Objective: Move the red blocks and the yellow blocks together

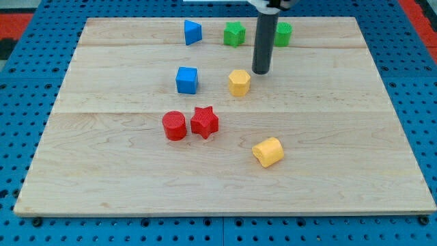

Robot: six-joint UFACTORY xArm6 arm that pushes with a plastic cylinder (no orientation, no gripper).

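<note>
My tip (261,72) rests on the board just up and to the right of a yellow hexagonal block (239,82), with a small gap between them. A red cylinder (174,126) and a red star (204,122) sit side by side, a small gap between them, left of the board's middle. A second yellow block, a cylinder lying on its side (268,152), sits lower right of the red star, apart from it. The rod rises to the view's top edge.
A blue cube (186,80) sits left of the yellow hexagon. A blue wedge (192,32), a green star (234,33) and a green block (283,33) partly behind the rod line the top. The wooden board (355,171) lies on a blue pegboard.
</note>
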